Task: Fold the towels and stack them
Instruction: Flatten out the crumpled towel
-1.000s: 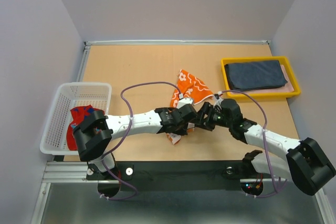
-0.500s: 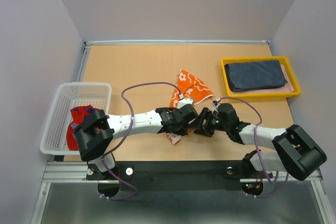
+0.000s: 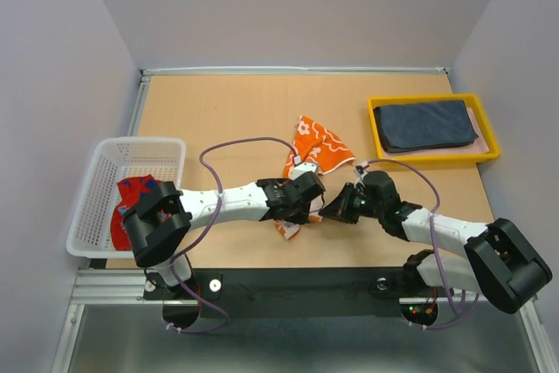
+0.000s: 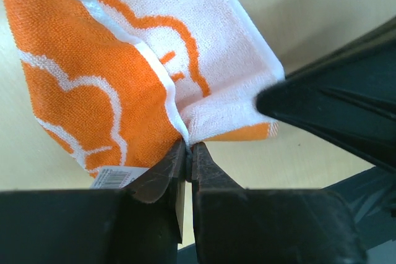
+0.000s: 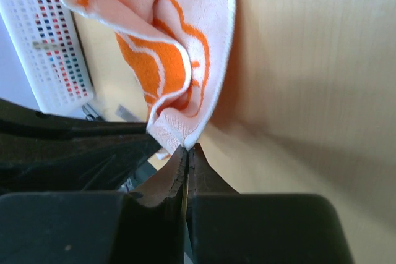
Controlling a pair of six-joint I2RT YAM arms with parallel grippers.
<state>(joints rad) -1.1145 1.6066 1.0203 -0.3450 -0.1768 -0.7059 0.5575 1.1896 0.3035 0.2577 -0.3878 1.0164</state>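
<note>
An orange towel [image 3: 320,148] with a white pattern lies crumpled at the table's middle, and a bit of it [image 3: 286,229] hangs below my left gripper. My left gripper [image 3: 307,207] is shut on a folded white-bordered edge of this towel [image 4: 124,91], the cloth pinched at its tips [image 4: 187,145]. Facing it from the right, my right gripper [image 3: 330,210] is shut on a corner of the same towel [image 5: 179,47], held right at its tips [image 5: 188,147]. A dark navy towel [image 3: 428,124] lies folded in the yellow tray [image 3: 489,156]. A red towel with blue patches [image 3: 131,203] sits in the basket.
The white mesh basket [image 3: 131,159] stands at the left edge of the table. The yellow tray is at the back right. My right gripper's black finger [image 4: 334,109] crosses the left wrist view. The two grippers are almost touching.
My right gripper has gone from open to shut on the orange towel's corner, and its arm has dropped lower and reached left. The left gripper has kept its hold.
</note>
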